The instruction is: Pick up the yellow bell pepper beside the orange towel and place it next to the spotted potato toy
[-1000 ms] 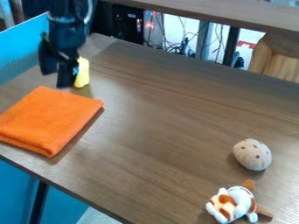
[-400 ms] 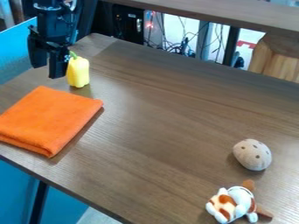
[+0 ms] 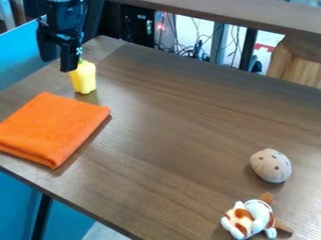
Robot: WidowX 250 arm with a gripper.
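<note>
Looking down at a slant through the fixed camera, I am seeing the yellow pepper [image 3: 83,78] standing upright on the table [image 3: 169,112], near its far left corner. Its stem end is pointing up, its lobed bottom is resting on the wood, and its long axis is running close to vertical, with the top leaning slightly left in my view. My gripper [image 3: 57,65] is hanging above and to the left of the pepper, open, its two fingers standing apart and pointing down. The right-hand finger, as I am viewing it, is reaching the pepper's upper left in the picture; whether it is touching or only passing in front, I cannot tell. That finger is also crowding the green stem [image 3: 80,60], so I am making out only a little of it. The top edge is cutting off the arm, and the left edge is clipping the folded orange cloth [image 3: 53,129], which is lying nearer the camera than the pepper. Well apart from these, toward the lower right, a pale spotted oval toy [image 3: 271,166] is resting near a white-and-orange plush animal [image 3: 249,219], whose pose I am finding hard to read.
</note>
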